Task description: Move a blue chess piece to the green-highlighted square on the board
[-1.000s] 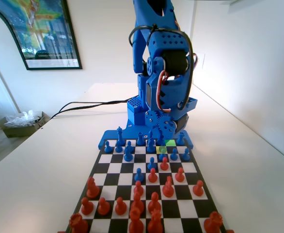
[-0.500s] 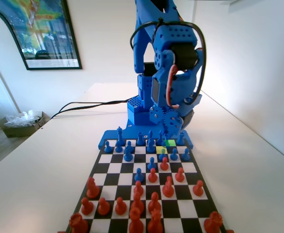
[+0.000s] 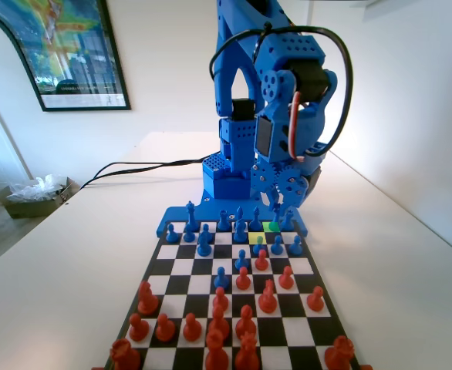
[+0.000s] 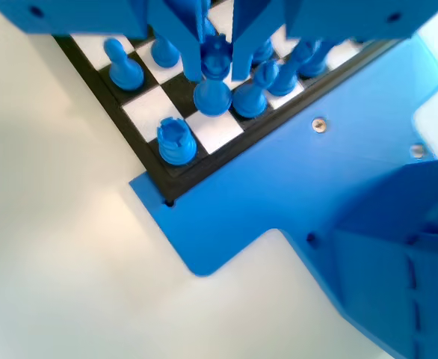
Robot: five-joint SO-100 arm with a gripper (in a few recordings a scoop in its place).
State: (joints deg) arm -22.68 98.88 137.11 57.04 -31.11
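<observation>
Nearest the fixed camera, the orange-red pieces (image 3: pixel 220 324) stand on the near half of the board (image 3: pixel 158 266). Their places match those of one second ago. Farther on, a few blue pawns (image 3: pixel 222 277) stand among the foremost orange-red ones, also unmoved.

Beyond these lies the yellow-green square (image 3: pixel 254 237), with a blue piece at its near side. The green-highlighted square (image 3: pixel 271 227) touches its far right corner, one row farther from the camera and right of centre in this view. No piece stands on it.

It lies in the blue back row (image 3: pixel 224 222), at the board's far edge. The hand (image 3: pixel 277 208) hangs low over the right part of this row, over the green-highlighted square. One second ago you had it nearer the row's middle. It has since shifted right, and the arm's upper joints (image 3: pixel 291 85) have swung right with it.

In the wrist view, the hand (image 4: pixel 216 72) straddles one blue piece (image 4: pixel 214 93), which is the second from the board's corner, next to the rook (image 4: pixel 176 142). Its base is over a light square. The two jaws stand close on either side of its head. You cannot tell from this view whether they are pressing it or are just clear. The white counter (image 4: pixel 62 247) lies beside the blue base (image 4: pixel 294 187).
</observation>
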